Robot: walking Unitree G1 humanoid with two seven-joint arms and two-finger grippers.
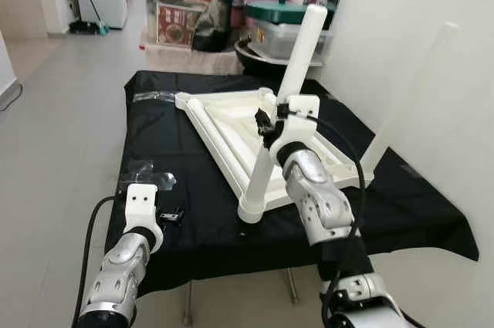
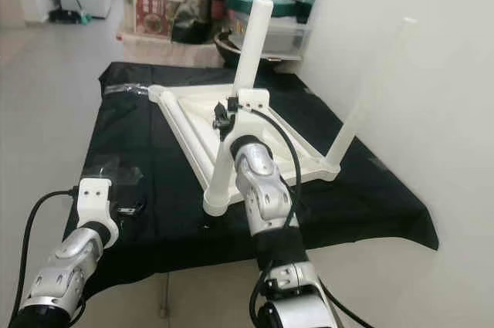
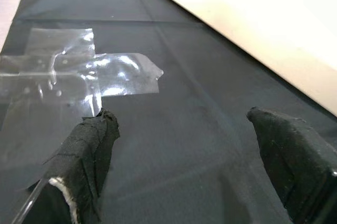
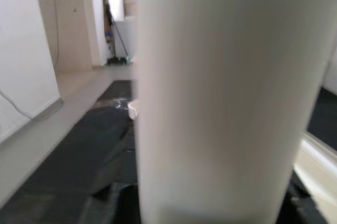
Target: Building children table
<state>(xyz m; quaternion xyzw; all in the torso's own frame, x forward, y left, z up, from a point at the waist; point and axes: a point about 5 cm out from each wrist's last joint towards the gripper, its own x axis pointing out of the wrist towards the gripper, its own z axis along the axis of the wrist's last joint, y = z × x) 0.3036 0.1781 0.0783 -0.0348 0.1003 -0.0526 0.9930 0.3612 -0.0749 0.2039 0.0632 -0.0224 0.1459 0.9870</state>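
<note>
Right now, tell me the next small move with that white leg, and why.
Probably tip the white leg upright over the near corner of the upturned tabletop. The right tool holds it tilted, its lower end resting by that corner, not yet seated.

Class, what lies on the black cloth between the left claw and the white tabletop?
Only bare black cloth separates the left claw from the tabletop, seen in the left wrist view.

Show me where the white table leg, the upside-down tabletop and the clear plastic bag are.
white table leg [image 1: 272, 150], left eye view, mid-shaft.
upside-down tabletop [image 1: 224, 123], left eye view, inner panel.
clear plastic bag [image 3: 79, 71], left wrist view, its crinkled middle.
</note>
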